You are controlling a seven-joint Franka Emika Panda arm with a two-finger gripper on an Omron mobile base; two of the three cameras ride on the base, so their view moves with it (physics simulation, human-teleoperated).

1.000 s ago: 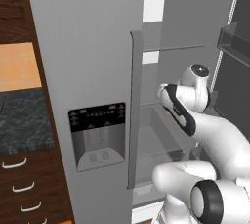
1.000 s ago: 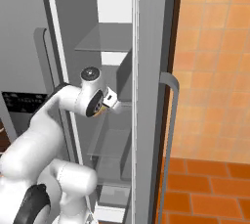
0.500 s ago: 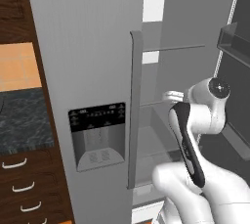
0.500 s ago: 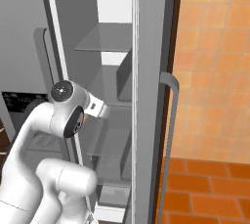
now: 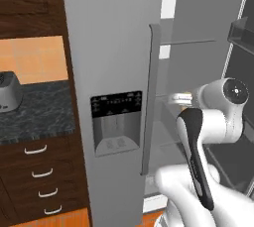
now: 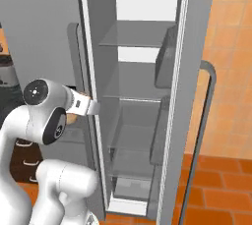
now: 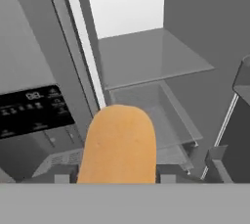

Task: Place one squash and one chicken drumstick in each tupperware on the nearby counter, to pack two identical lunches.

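A smooth orange-tan rounded food item (image 7: 118, 145) sits between the fingers of my gripper (image 7: 117, 179), which is shut on it. I cannot tell whether it is a squash or a chicken drumstick. My gripper (image 6: 91, 107) hangs at the front edge of the open fridge (image 6: 138, 96), by the closed left door, and an orange bit (image 6: 73, 119) of the item shows under the hand. From the left my gripper (image 5: 179, 99) sticks out past the door handle. The counter (image 5: 34, 117) lies far left. The tupperware is out of view.
The closed fridge door with its dispenser panel (image 5: 116, 122) and tall handle (image 5: 150, 97) stands close on the left of the hand. Bare shelves (image 7: 146, 56) and a drawer fill the fridge. The open right door (image 6: 197, 96) swings outward. A silver toaster (image 5: 7, 92) stands on the counter above wood drawers (image 5: 42, 191).
The arm has drawn back and dropped lower, carrying the hand with the orange-tan item leftward from inside the fridge to its front edge. The grip has not changed.
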